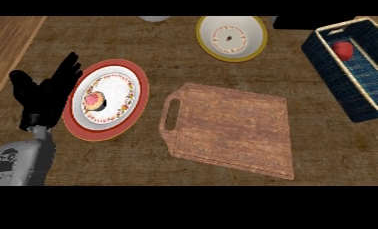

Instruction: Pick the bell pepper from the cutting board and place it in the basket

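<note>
The red bell pepper [343, 49] lies inside the dark blue woven basket [334, 70] at the right edge. The wooden cutting board [230, 129] with a handle slot on its left sits bare in the middle of the counter. My left hand [43, 93] rests open at the left edge, fingers up, beside a plate. My right hand does not show in the head view.
A red-rimmed plate [136, 98] holding a small pink item [94, 101] lies left of the board, next to my left hand. A yellow-rimmed white bowl [255, 35] stands at the back centre. A pale object [154, 18] peeks in at the top edge.
</note>
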{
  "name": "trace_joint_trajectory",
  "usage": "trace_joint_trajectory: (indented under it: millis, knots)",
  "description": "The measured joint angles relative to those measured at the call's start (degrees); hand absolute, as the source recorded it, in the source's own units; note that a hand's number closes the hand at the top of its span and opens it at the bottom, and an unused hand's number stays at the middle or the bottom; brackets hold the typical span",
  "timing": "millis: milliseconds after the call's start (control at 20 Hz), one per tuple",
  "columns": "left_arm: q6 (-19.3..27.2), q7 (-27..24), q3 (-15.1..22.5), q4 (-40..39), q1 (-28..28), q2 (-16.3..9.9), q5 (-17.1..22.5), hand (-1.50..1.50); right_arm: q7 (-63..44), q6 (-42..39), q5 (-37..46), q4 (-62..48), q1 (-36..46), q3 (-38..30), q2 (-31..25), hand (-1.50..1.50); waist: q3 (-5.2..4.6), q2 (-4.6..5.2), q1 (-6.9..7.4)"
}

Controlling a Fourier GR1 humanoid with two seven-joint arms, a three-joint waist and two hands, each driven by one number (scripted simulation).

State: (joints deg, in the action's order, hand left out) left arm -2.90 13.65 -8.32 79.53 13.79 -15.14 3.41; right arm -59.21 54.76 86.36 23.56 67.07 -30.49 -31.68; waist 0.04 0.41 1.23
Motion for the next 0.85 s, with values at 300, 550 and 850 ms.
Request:
trace_joint_trajectory:
  millis: [300,550,850]
  knots:
    - [0.15,-0.49,-1.12,-0.34,-1.77,-0.48,0.15,0.00,-2.23,5.00,-1.20,9.86,-3.44,-2.59,0.80,-1.50,-0.07,-0.95,-2.08]
    - [0.44,0.05,-2.02,0.24,-3.33,-0.94,0.33,0.00,-3.06,4.86,-5.01,22.66,-10.15,-2.62,5.43,-1.50,-0.11,-1.89,-4.22]
    - [0.32,-1.01,-3.53,0.27,-5.94,-1.56,0.81,0.00,-3.68,0.17,-11.66,38.70,-19.93,0.49,11.05,-1.50,-0.16,-2.66,-6.23]
